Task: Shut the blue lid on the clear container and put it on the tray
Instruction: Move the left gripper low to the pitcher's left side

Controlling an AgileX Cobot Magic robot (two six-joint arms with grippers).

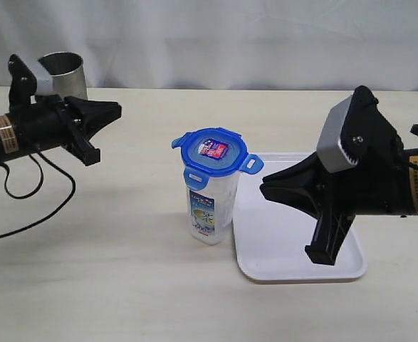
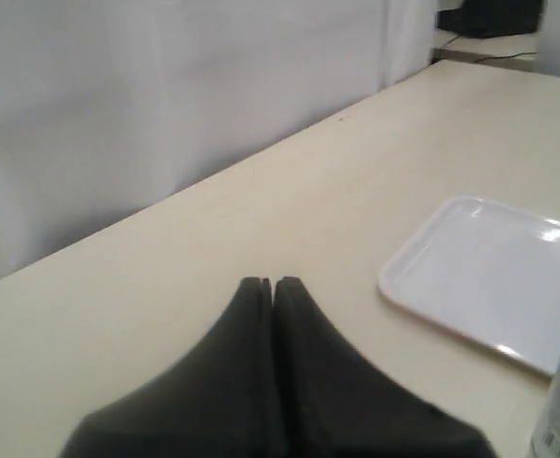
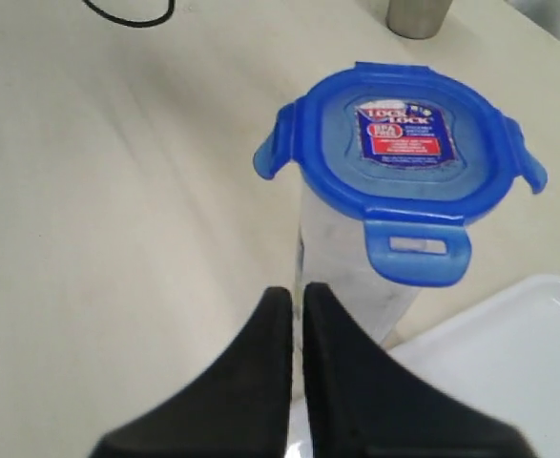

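Exterior view: a tall, narrow clear plastic container (image 1: 212,206) with a blue-green label stands upright on the pale table (image 1: 123,285), just left of the flat, rectangular white plastic tray (image 1: 273,242) and not on it.
Lid: the small, round blue plastic lid (image 1: 210,151) with a red-and-white centre label sits level on the container's mouth. In the right wrist view its snap flaps (image 3: 418,250) flare outward, so it looks rested on rather than locked.
Left gripper: the left gripper (image 1: 116,109) hangs at the far left, well apart from the container, just in front of a tapered steel cup (image 1: 63,73). Its jaws are pressed together with nothing between them, as the left wrist view (image 2: 265,283) confirms.
Right gripper: the right gripper (image 1: 263,187) hovers over the tray, pointing left at the container, near it but not touching. Its jaws are fully together and hold nothing (image 3: 294,294).
Done: the lid is in position on the container.
Left to do: by my reading, pressing the flaps down to latch the lid, then gripping the container and moving it right onto the tray.
Progress: early; neither half of the task looks finished.
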